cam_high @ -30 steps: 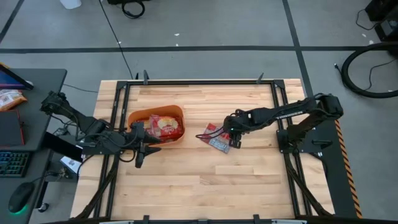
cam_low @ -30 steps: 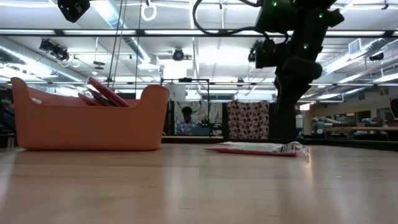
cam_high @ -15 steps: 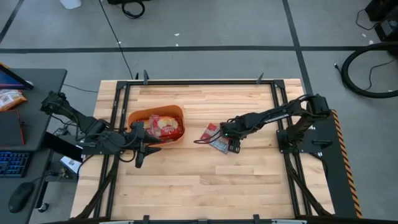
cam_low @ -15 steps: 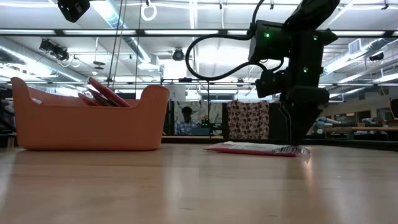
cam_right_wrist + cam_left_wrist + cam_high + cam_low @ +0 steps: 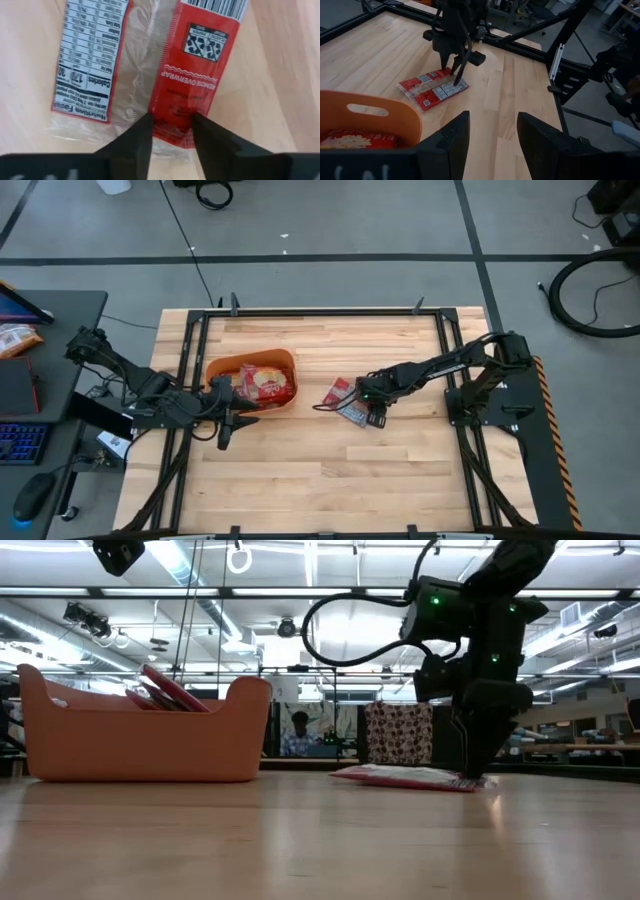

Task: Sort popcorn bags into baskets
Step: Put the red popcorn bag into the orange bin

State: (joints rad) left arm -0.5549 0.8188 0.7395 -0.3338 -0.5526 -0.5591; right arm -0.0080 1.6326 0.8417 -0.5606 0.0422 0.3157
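Note:
One red-and-white popcorn bag lies flat on the table [image 5: 300, 480], right of the orange basket [image 5: 215, 370]. That basket holds several more bags [image 5: 264, 383], which stick up over its rim [image 5: 165, 690]. My right gripper [image 5: 372, 411] stands on the bag's end, pointing down, closing on it [image 5: 172, 122]. My left gripper [image 5: 492, 135] is open near the table's left edge, beside the basket [image 5: 370, 115], touching nothing. My right gripper comes from above, its fingers [image 5: 135, 142] pointing down. They close from both sides on the red printed panel at one end of the bag [image 5: 172, 112], near the clear wrap's edge. The bag lies flat on the table [image 5: 400, 777].
Bare wood lies toward the table's near edge [image 5: 330, 490] and far edge [image 5: 330, 330]. A black frame [image 5: 455, 360] runs round the table. Beyond the left edge stands a desk with a keyboard [image 5: 20, 445].
My right gripper has come down from above the bag until its fingertips stand at table height on the bag's end, and it has tipped more steeply downward. The bag has stayed where it was.

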